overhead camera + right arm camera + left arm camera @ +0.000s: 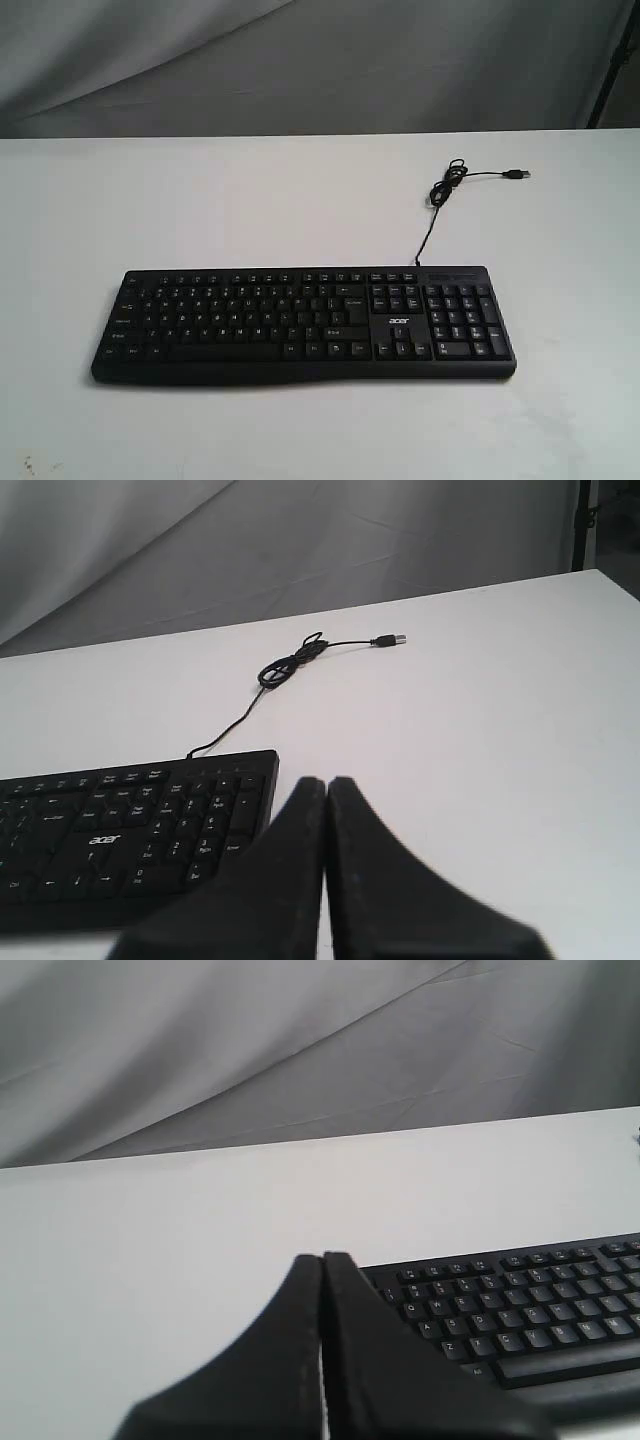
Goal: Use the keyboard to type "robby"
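2 clenched: left tool (322, 1258) and right tool (327, 780), near opposite ends of the keyboard (300, 322).

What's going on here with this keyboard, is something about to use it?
A black keyboard lies on a white table, its cable ending in a loose USB plug that is connected to nothing. The left gripper is shut and sits off the keyboard's letter end. The right gripper is shut too, off the number-pad end. Neither touches a key, so the typing looks not yet begun.
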### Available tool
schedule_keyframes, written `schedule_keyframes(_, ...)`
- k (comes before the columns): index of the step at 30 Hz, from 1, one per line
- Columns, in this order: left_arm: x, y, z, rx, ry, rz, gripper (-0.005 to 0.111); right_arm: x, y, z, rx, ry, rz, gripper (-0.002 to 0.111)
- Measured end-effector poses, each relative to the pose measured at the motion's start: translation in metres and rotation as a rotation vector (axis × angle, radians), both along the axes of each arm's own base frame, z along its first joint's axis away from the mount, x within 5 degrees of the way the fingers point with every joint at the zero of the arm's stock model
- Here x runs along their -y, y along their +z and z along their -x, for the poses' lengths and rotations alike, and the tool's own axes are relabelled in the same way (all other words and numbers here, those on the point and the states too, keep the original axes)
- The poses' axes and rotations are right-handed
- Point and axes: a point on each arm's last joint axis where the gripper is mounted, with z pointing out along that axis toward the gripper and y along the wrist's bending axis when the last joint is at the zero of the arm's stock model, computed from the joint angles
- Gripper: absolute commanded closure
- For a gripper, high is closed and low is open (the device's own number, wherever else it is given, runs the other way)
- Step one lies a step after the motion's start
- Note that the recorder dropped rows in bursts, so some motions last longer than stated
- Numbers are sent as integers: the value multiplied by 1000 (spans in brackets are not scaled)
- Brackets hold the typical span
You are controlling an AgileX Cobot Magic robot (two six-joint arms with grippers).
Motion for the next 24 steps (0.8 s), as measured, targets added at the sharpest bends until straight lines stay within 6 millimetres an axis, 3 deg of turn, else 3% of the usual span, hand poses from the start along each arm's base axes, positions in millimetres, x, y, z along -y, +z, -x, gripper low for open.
schedule_keyframes(24,0,0,0,0,0,0,107,0,6,-1,63,-10,-21,108)
